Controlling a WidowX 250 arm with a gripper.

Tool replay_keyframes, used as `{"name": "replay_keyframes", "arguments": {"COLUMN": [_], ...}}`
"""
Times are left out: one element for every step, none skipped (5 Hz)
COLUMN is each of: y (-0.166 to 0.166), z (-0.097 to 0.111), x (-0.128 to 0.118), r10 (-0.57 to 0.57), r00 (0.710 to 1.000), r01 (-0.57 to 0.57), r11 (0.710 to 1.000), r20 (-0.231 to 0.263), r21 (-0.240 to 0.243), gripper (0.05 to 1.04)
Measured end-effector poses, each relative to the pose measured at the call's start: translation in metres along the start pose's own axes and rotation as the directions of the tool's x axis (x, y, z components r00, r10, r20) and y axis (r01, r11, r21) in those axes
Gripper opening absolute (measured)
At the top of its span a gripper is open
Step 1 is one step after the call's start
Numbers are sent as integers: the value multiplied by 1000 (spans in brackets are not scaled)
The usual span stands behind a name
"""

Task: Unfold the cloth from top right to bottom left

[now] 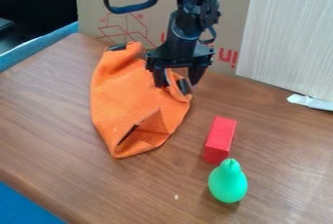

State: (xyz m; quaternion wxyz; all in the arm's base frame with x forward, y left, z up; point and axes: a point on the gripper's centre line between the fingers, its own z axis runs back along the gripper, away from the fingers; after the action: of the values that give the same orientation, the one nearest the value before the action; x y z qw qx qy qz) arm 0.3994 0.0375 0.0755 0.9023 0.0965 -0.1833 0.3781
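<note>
The jaws stand apart at the top right of the orange cloth [127, 99]; most of it lies below and left of them; if they pinch too high, the fold could slip out and nothing would unfold.

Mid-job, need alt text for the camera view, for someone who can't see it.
The robot's open hand is at the upper right of a partly folded orange cloth on a wooden table. Lower right of the cloth sit a red block and green pear-shaped toy.
</note>
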Motion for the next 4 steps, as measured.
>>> {"name": "replay_keyframes", "arguments": {"y": [4,6,13,19], "z": [-6,-6,-12,-1], "x": [3,5,0,1], "r10": [2,-13,-50,-51], "r00": [1000,1000,999,999], "r01": [-2,12,50,51], "r11": [1000,1000,998,999], "r20": [-2,11,0,-15], "r21": [18,28,49,16], "gripper": [807,505,218,91]}}
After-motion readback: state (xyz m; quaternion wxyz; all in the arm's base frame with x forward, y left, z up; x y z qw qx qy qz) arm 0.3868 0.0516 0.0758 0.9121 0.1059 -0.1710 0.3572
